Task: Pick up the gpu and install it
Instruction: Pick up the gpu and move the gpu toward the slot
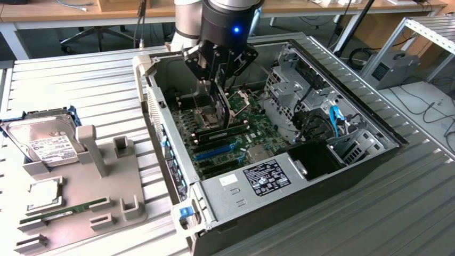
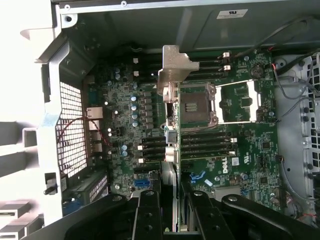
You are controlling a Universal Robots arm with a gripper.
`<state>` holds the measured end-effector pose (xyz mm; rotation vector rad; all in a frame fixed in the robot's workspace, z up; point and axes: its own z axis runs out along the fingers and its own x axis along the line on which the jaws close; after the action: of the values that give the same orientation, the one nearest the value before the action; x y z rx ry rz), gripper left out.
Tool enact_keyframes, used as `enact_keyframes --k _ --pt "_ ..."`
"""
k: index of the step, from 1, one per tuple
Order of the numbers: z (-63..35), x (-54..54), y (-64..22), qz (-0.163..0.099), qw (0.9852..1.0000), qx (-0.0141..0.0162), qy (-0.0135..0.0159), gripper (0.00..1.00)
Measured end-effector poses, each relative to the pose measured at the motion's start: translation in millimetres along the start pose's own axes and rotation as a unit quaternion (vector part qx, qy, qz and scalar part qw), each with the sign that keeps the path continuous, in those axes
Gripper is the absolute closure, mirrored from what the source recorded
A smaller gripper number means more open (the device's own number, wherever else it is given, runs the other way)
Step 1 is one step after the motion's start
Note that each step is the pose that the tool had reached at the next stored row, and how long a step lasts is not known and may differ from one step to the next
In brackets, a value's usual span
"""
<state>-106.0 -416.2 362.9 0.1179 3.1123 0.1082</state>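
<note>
Black fingers (image 2: 149, 210) of the gripper (image 2: 172, 200) clamp the gpu (image 2: 172, 125) on edge, its silvery bracket (image 2: 175, 62) farthest from the wrist, over the motherboard (image 2: 120, 115) and an open CPU socket (image 2: 192, 105). The exterior view shows the arm (image 1: 227, 21) reaching into the open computer case (image 1: 355, 101), with a hard drive (image 1: 42, 141) on a grey tray (image 1: 78, 224) at that view's left.

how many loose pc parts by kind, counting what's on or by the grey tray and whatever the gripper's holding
hard drive: 1
cpu chip: 1
green RAM stick: 1
gpu, held in the gripper: 1
Total: 4
</note>
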Motion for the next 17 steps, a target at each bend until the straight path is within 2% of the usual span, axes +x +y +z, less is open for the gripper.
enact_keyframes --k 17 --pt "2.7 -3.6 0.1 0.000 1.0000 0.0000 0.0000 0.74"
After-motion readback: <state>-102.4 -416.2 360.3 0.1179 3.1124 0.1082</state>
